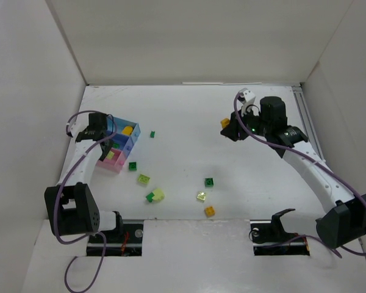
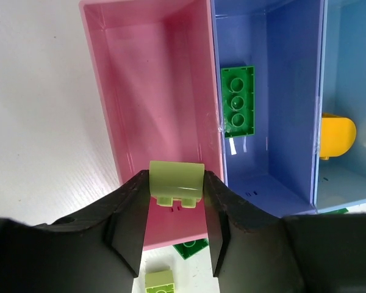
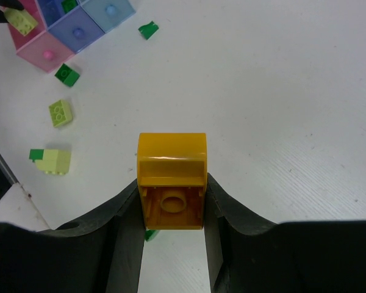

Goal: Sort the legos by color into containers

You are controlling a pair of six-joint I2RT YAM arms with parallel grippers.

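- The white table (image 1: 189, 122) holds everything. The row of three trays (image 1: 123, 121) sits at its left side, beside the left arm (image 1: 79, 177).
- In the left wrist view the pink tray (image 2: 152, 73) runs lengthwise up the frame, straight ahead of the fingers. The darker blue tray (image 2: 280, 122) and the light blue tray (image 2: 354, 61) lie to its right.
- The left gripper (image 2: 177, 195) pinches a pale green brick (image 2: 176, 181) over the pink tray's near end. We judge that letting go here would land it inside.
- The right gripper (image 3: 172, 201) is clamped on an orange-yellow brick (image 3: 171, 165), well apart from the trays, which lie at the upper left of its view.
- A dark green brick (image 2: 238, 100) lies in the darker blue tray and a yellow brick (image 2: 337, 135) in the light blue one.
- Loose bricks (image 1: 200, 196) dot the lower middle of the top view.
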